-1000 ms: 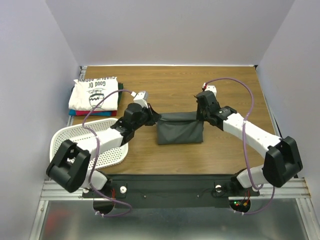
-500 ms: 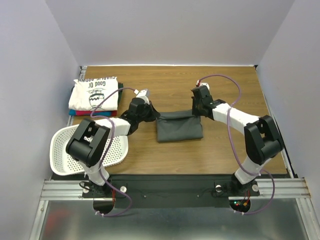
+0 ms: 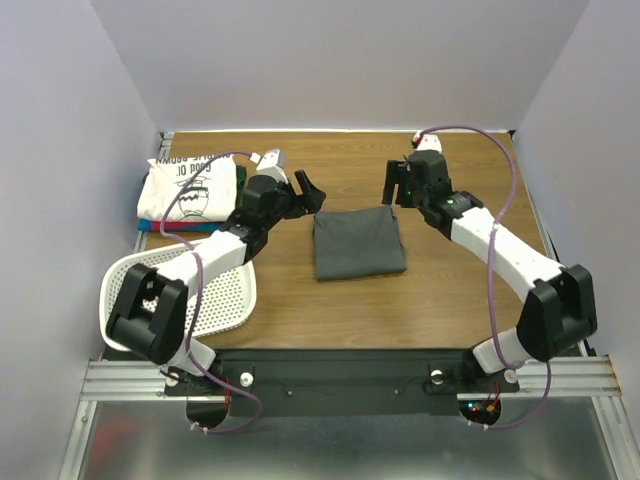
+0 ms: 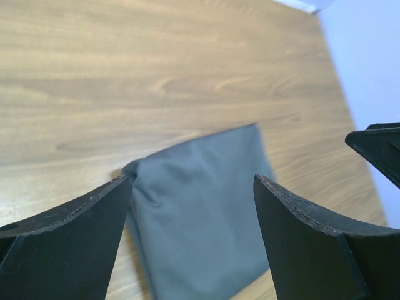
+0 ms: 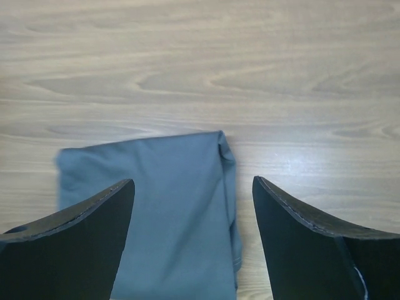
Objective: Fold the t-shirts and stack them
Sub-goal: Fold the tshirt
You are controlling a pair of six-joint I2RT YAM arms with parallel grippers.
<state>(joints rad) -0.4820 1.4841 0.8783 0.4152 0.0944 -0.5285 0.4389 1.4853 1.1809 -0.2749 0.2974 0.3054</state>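
lying outside white basket (image 3: pixel 226 296), folded grey t-shirt (image 3: pixel 358 243)

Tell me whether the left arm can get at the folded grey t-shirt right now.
Probably yes: the left fingers stand open close by the grey t-shirt, at its far-left corner, and nothing lies between them.

Charcoal-grey tee (image 3: pixel 358 243), white tee (image 3: pixel 190 187) w/ dark print, poss. red tee (image 3: pixel 180 226) beneath, white perforated basket (image 3: pixel 228 300)

A: Passable room?
B: Table (image 3: pixel 350 160) wood left open behind grey t-shirt (image 3: pixel 358 245), between left gripper (image 3: pixel 303 195) and right gripper (image 3: pixel 398 188)
A: Obstacles?
B: Left side taken by t-shirt stack (image 3: pixel 190 190) and basket (image 3: pixel 215 290); walls (image 3: pixel 60 150) set close
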